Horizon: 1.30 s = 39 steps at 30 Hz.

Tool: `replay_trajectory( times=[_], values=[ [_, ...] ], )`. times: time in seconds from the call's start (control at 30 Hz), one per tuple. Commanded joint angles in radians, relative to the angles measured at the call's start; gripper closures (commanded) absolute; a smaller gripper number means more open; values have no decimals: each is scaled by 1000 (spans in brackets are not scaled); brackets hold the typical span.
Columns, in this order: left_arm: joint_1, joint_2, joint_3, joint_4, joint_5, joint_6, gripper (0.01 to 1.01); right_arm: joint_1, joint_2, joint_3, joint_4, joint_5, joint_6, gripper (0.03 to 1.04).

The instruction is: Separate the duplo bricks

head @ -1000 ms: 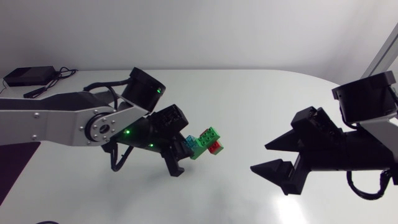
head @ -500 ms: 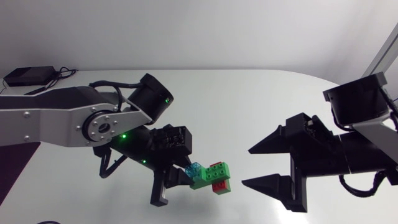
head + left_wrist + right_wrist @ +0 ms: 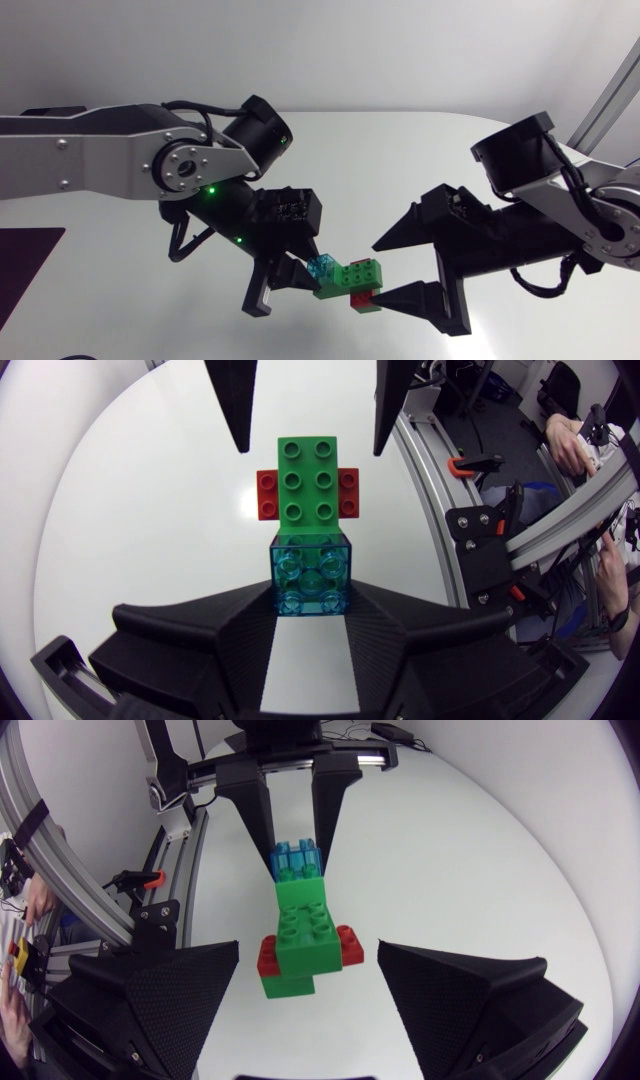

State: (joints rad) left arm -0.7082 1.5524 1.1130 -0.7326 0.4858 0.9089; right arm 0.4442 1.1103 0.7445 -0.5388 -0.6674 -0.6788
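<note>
The duplo assembly is found held out over the table (image 3: 420,150), between the two sets of jaws and apparently clear of the surface. It consists of a translucent blue brick (image 3: 310,575), a green brick (image 3: 307,480) pressed onto it, a red brick (image 3: 266,495) set crosswise against the green one, its ends showing at either side, and another green brick under the red one. The left jaws are closed on the blue brick, with their fingers (image 3: 390,640) against its opposite side faces. The green and red bricks are thereby left projecting free ahead of the left jaws, an arrangement judged deliberate, the exposed end being offered for a second grasp. The right jaws are spread wide and hold nothing. Their fingers (image 3: 150,1000) are set either side of the green and red end, close to it, though no contact can be confirmed. The two sets of jaws are aligned head-on, which is judged to suit a pull or a twist. Separation is not yet begun, all the bricks being joined. Slippage on the smooth blue brick is noted as a risk.
</note>
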Motion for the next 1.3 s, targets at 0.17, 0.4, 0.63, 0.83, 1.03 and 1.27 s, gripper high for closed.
replay_trajectory(
  times=[0.17,0.4,0.63,0.83,1.03,1.27],
  values=[
    [-2,23,56,-31,31,42,725,27,59,64,7,-9,-19,64],
    [-2,23,76,-47,34,48,725,56,97,44,31,-3,-13,67],
    [0,21,77,-47,39,48,725,65,118,27,68,6,13,120],
    [3,14,76,-48,40,48,725,65,125,18,85,17,25,162],
    [3,12,79,-50,40,48,725,68,131,10,85,17,28,295],
    [3,12,88,-53,40,48,725,73,131,1,89,32,33,628]
  ],
)
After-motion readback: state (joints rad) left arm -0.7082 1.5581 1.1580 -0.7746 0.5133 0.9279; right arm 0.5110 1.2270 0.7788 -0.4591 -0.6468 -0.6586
